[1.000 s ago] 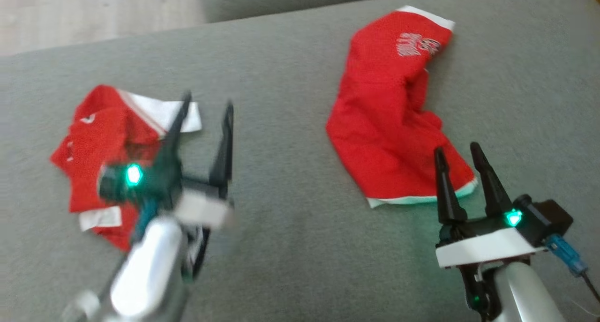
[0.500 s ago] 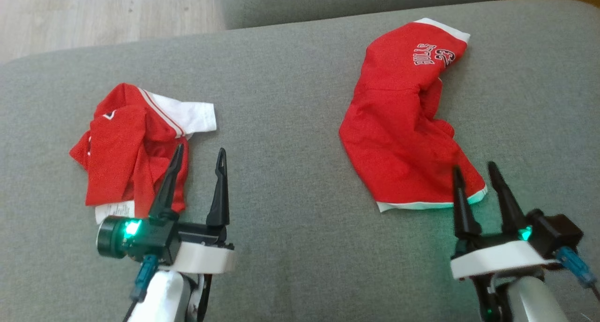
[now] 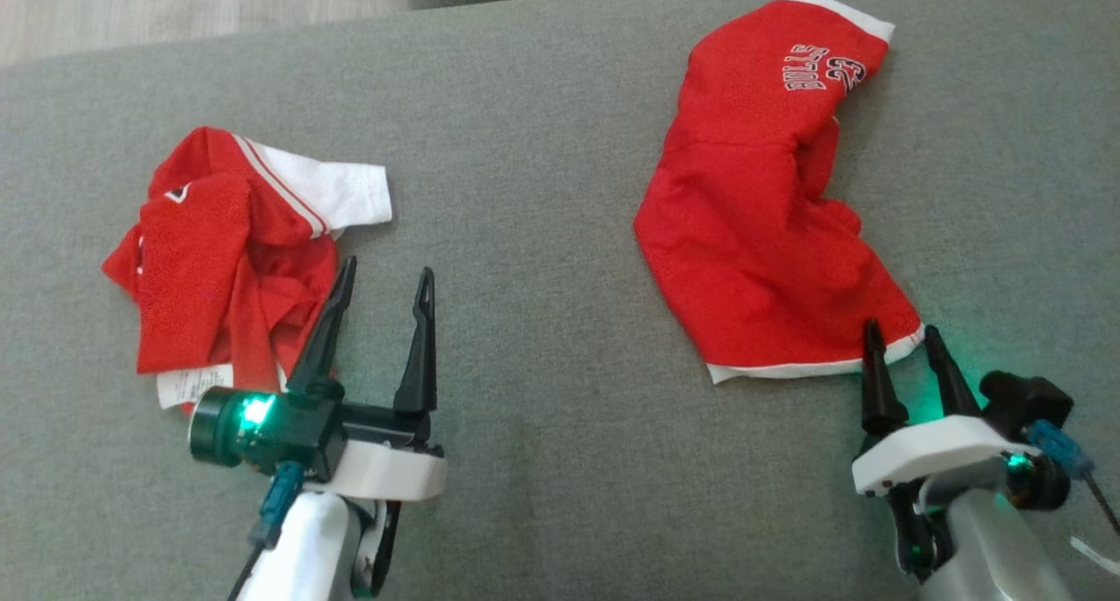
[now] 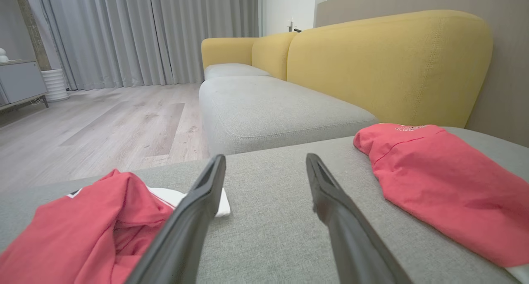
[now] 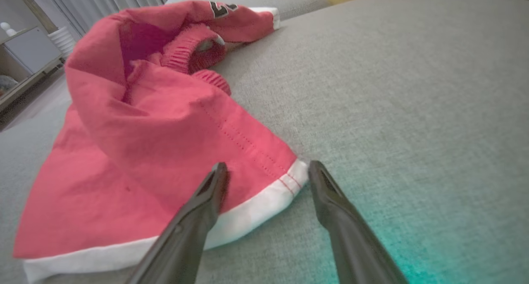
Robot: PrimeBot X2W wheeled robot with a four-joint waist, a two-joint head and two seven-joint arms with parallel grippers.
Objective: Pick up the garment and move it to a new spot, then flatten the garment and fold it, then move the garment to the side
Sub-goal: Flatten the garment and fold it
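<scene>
Grey sofa cushion (image 3: 542,234) as work surface, wood floor (image 3: 175,6) past its far left corner. Lying toward the cushion's right side, closer to the far edge than the near: red Bulls garment (image 3: 770,234), rumpled and partly doubled over itself, lettering (image 3: 822,67) up by the far edge, white hem (image 5: 256,211) turned toward the near edge. Straddling the hem's right corner, spread wide with nothing gripped: right hand (image 3: 901,330), low over the white band, contact impossible to tell. Judged as the very start of the job: no lift, no shift to a new spot, no flattening, no fold, no setting aside yet. Probably next: closing on that hem corner. Well apart on the cushion's left side: second red-and-white jersey (image 3: 219,260), a crumpled heap with a label (image 3: 194,384) at its near end. Just beside its right flank, likewise gaping and empty: left hand (image 3: 388,269), pointing toward the far edge. Between the two garments, a broad bare strip of cushion from near edge to far edge, seemingly ample for spreading and folding. Right edge out of frame, so margin there unknown. Beyond the far edge: neighbouring grey seat (image 4: 268,110) and yellow backrest (image 4: 388,65).
</scene>
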